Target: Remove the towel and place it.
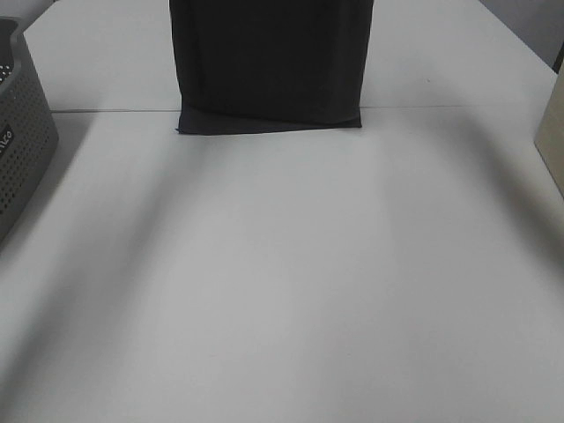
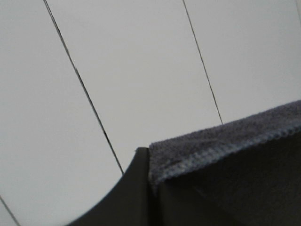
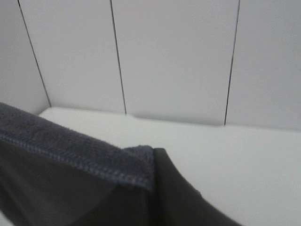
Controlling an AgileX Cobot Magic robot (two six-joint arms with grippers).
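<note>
Vertically the towel [image 1: 269,62] hangs, pinched by left tool [image 2: 149,162] and right tool [image 3: 153,162].

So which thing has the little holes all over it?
The grey basket at far left; the dark towel hanging in the middle has none.

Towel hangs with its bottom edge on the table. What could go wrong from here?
1. Each wrist view shows only the towel's hem corner beside a finger; so thin a grip could slip.
2. Its bottom lies folded on the table; dragging it may bunch it or catch the basket.
</note>
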